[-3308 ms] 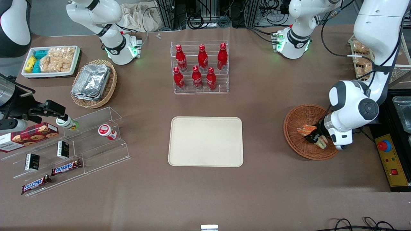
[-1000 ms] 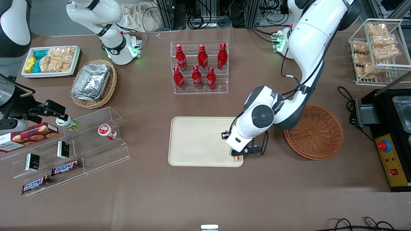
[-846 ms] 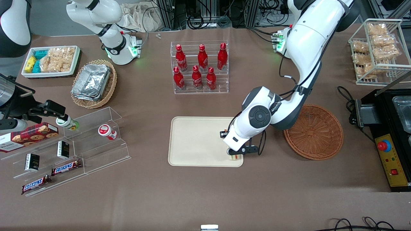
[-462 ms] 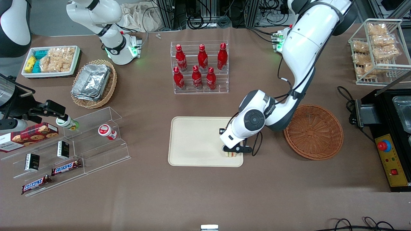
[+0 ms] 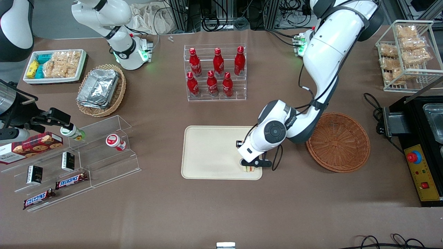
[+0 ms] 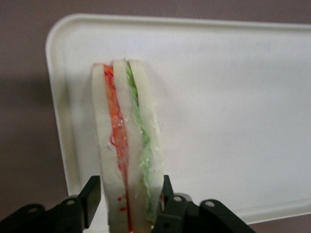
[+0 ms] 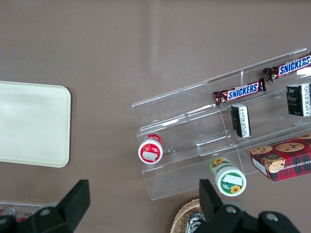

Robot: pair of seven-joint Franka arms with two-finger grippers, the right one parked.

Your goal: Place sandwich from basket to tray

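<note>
Vs 3.3 s ago: sandwich [image 5: 247, 168] is gone from basket [image 5: 341, 143], now at tray [image 5: 214, 154]; arm is swung from basket toward table centre. Vs 0.5 s ago: little change, gripper [image 5: 250, 165] is shifted slightly.

Gripper is seen over tray corner nearest front cam, toward working arm's end. Fingers [image 6: 90, 195] are opened around sandwich [image 6: 127, 150], one beside each bread face, narrow gap showing between left finger and bread. Wedge is edge-on; red/orange and green filling layers are shown in wrist view. Contact w/ tray [image 6: 233, 97] surface can't be told.

Basket is sat just beside tray, farther toward working arm's end, nothing visible in it.
</note>
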